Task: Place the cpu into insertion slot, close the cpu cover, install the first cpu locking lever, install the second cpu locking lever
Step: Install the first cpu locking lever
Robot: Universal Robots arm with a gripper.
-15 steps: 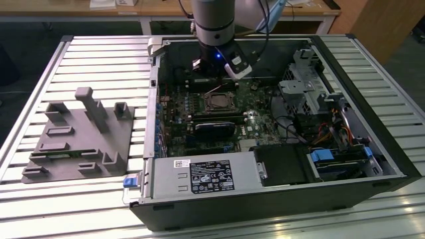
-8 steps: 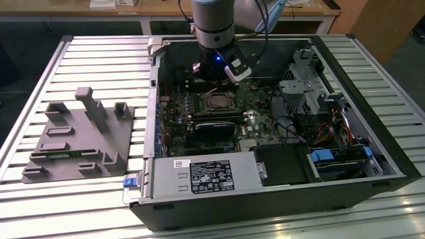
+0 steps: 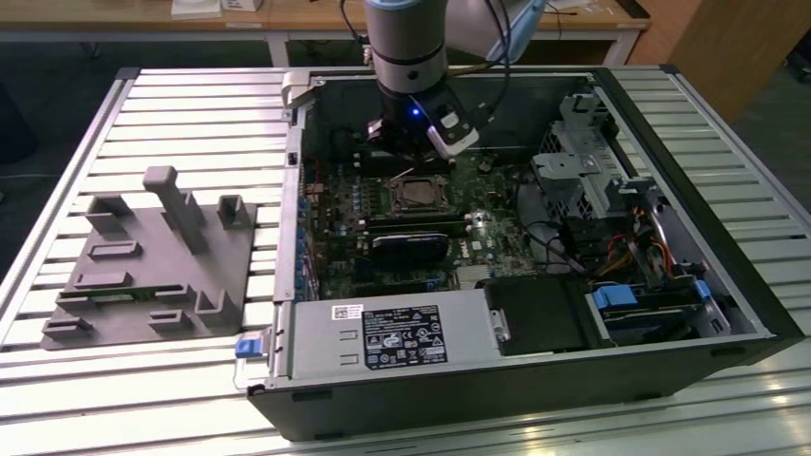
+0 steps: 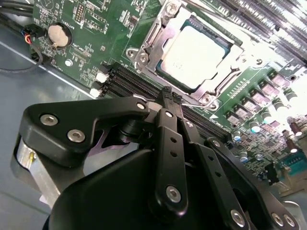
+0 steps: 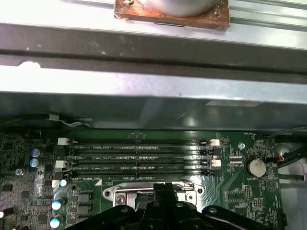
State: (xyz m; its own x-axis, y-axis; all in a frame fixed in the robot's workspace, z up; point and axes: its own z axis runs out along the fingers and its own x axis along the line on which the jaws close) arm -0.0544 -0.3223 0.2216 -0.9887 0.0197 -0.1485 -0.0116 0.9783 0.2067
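The cpu [image 4: 192, 53] lies flat in the insertion slot [image 4: 140, 56] with its silver-grey top showing. The cpu cover [image 4: 153, 34] is down over it, framing the chip through its window. My gripper [image 4: 167, 96] hovers at the socket's edge on the memory-slot side, black fingers pressed together, shut, with nothing visible between them. A thin wire lever [image 4: 197, 103] runs along that edge beside the tips. In the exterior view the gripper [image 3: 412, 163] hangs just behind the socket [image 3: 419, 196]. In the first wrist view the fingertips [image 5: 165, 189] sit at the socket's rim [image 5: 120, 194].
Several black memory slots [image 5: 139, 153] lie between the socket and the case wall [image 5: 144, 96]. A coin battery [image 5: 256, 166] sits nearby. A dark card [image 3: 412, 249], power supply [image 3: 380, 337] and drive cage [image 3: 595, 161] crowd the case. A grey fixture [image 3: 146, 266] stands on the exterior view's left.
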